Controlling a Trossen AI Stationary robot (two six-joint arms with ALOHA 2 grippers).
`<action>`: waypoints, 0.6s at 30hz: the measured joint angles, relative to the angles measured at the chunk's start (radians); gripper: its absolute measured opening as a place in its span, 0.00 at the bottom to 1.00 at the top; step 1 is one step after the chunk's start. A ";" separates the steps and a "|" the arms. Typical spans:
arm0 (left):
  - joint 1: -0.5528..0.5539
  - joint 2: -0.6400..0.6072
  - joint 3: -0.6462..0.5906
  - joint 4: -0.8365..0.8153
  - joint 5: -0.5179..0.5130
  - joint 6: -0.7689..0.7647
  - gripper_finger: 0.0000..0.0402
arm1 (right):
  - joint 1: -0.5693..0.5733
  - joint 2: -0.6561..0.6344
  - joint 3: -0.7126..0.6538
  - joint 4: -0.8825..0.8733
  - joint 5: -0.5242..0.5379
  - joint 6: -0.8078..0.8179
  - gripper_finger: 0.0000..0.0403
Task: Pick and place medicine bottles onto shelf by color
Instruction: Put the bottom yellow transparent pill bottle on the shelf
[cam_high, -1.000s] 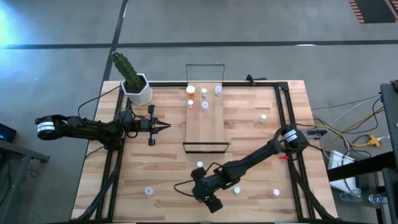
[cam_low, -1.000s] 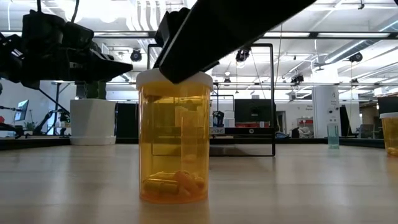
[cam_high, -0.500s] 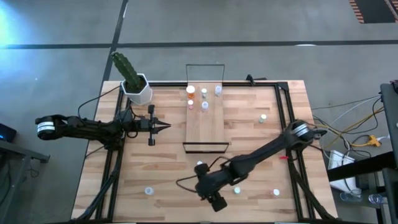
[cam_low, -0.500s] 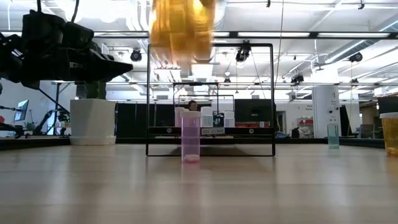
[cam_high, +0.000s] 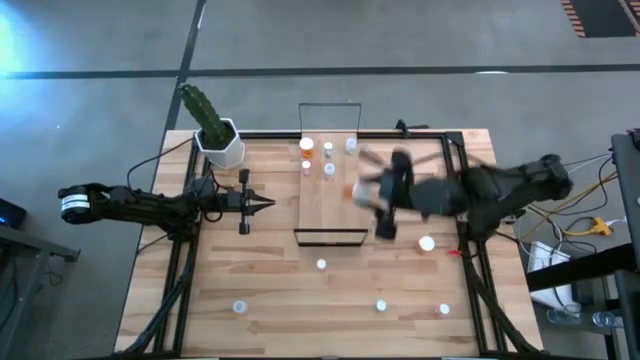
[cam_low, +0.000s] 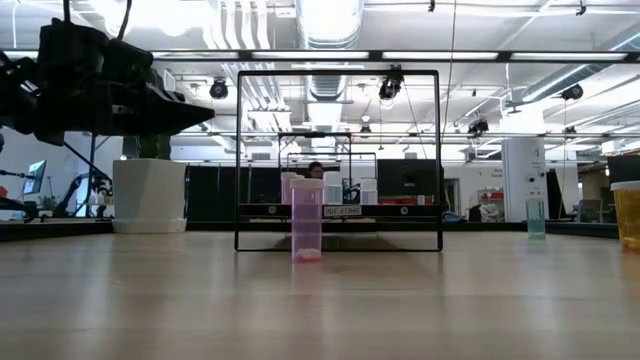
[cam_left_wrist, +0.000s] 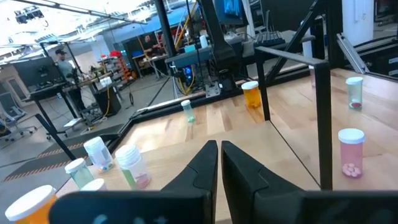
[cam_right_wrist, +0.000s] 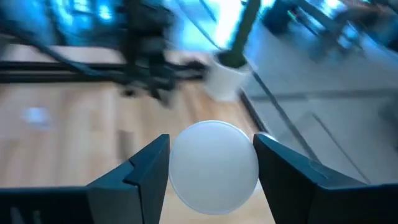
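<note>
My right gripper (cam_right_wrist: 213, 171) is over the shelf's (cam_high: 330, 215) right edge, shut on an orange medicine bottle (cam_high: 351, 192) with a white cap; the arm is blurred in the high view. My left gripper (cam_high: 265, 204) waits left of the shelf, shut and touching nothing. Several bottles (cam_high: 328, 150) stand on the shelf's far end. Others stand on their bases about the table, among them a pink one (cam_low: 306, 220) and white-capped ones (cam_high: 321, 264) near the table's front. The shelf's black wire frame (cam_low: 238, 160) shows in the low view. My right gripper pinches the orange bottle at its white cap (cam_right_wrist: 213, 168), one finger (cam_right_wrist: 146, 171) on each side of the cap. The wrist view looks onto the cap's top, which hides the body. The bottle is lifted clear of the table.
A potted cactus in a white pot (cam_high: 218, 140) stands at the far left corner. Loose bottles stand right of the shelf (cam_high: 427, 242) and along the near edge (cam_high: 239, 307) (cam_high: 381, 306) (cam_high: 444, 310). An orange bottle (cam_low: 628, 215) and a bluish one (cam_low: 536, 217) stand at the right.
My right gripper, shut on the orange bottle near the table's front edge, has lifted it clear and swung it up and toward the far edge, to the shelf's right side. The bottle has left the low view, uncovering the pink bottle behind it.
</note>
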 joint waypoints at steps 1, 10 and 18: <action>0.000 0.004 0.001 0.000 0.000 0.000 0.01 | -0.049 -0.017 -0.020 -0.005 -0.021 0.006 0.50; 0.000 0.025 0.006 0.018 0.000 0.000 0.01 | -0.492 -0.006 -0.353 0.246 -0.448 -0.011 0.50; 0.000 0.025 0.004 0.015 0.000 0.001 0.01 | -0.650 0.158 -0.475 0.391 -0.567 -0.032 0.50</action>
